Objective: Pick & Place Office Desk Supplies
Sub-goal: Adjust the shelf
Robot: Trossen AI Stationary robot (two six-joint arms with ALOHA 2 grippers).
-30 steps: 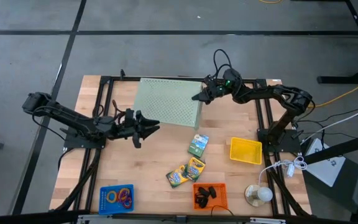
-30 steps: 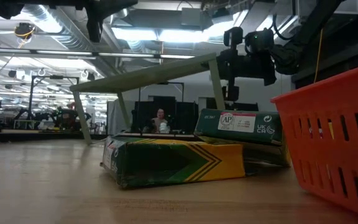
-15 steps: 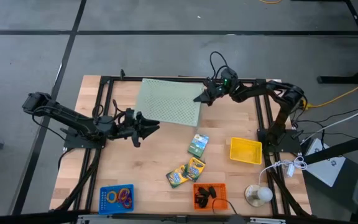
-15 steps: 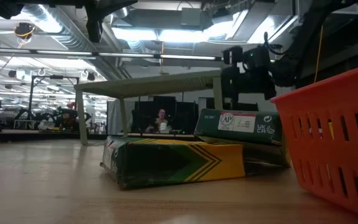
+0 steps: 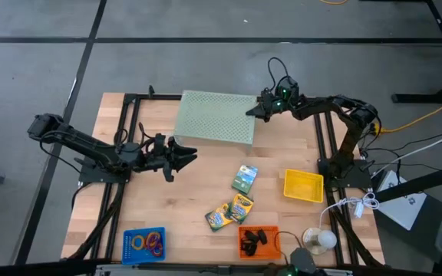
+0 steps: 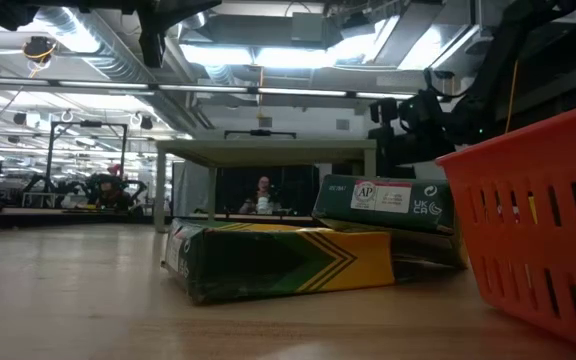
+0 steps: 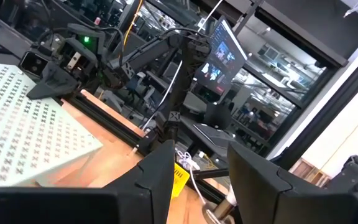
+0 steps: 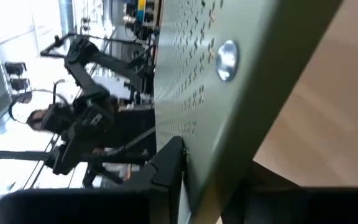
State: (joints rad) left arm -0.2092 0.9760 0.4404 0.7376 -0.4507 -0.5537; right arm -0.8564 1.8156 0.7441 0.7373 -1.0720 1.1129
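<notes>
The pale green mesh riser [image 5: 215, 116] stands level on its legs at the table's far middle; the low view shows its legs. My right gripper [image 5: 249, 114] is at the riser's right edge, part open around its rim [image 8: 213, 180]. My left gripper [image 5: 190, 156] hovers open at the table's left, pointing right with nothing between its fingers [image 7: 201, 180]. Three green-and-yellow crayon boxes [image 5: 244, 178] [image 5: 241, 207] [image 5: 219, 218] lie flat on the table. Coloured rings lie in a blue tray [image 5: 144, 244]. Black clips lie in an orange basket [image 5: 258, 241]. My right gripper is loosening around the riser's right rim [image 8: 229, 112], about midway along that edge. One finger [image 8: 166, 168] lies on the perforated top side and the other [image 8: 272, 193] on the rim's outer side. The fingers come nearly level from the table's right. The riser stands level on its legs.
A yellow tray [image 5: 303, 185] sits right of the crayon boxes. A round white object [image 5: 318, 239] stands at the near right. Black frame rails [image 5: 129, 138] run along both table sides. Bare wood lies between my left gripper and the boxes.
My right gripper has moved down and toward the table's far right with the riser. The riser hung tilted with its right side raised; it has come down level on its legs, shifted to the right and toward the far edge.
</notes>
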